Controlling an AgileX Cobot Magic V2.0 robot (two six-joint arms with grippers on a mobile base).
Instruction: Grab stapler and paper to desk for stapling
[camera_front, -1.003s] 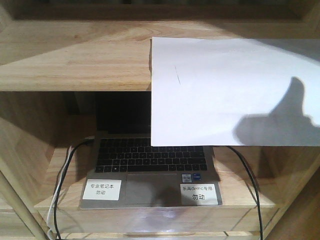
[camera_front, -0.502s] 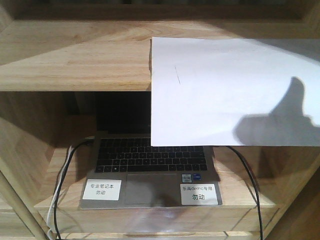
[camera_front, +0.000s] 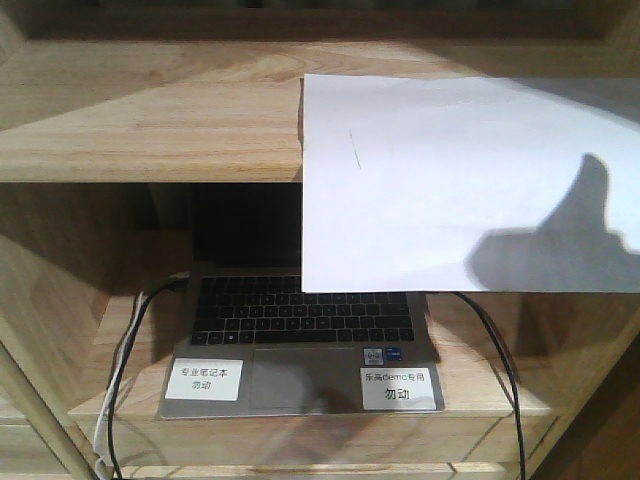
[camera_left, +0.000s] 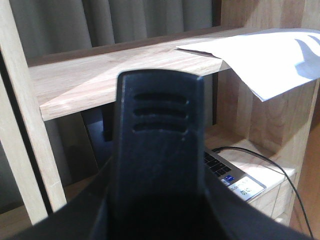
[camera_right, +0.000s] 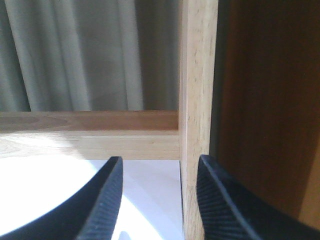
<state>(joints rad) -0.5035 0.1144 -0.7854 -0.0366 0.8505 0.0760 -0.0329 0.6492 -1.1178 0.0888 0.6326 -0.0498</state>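
Light wooden shelving (camera_front: 150, 130) held the plain white paper sheet (camera_front: 450, 180), overhanging its edge, unmoved since a second ago. Black right gripper (camera_right: 159, 167) hovered wide above it, so no grasp was made yet. Whether the black left gripper (camera_left: 160, 125) was wide or narrow could not be told.

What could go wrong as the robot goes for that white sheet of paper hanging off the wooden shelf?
1. The white paper sheet overhangs the edge of the light wooden shelf; a nudge might slide it down onto the grey open laptop below.
2. The open right gripper looks close to a wooden upright post; a finger could knock it.
3. Flat paper may crease when pinched.
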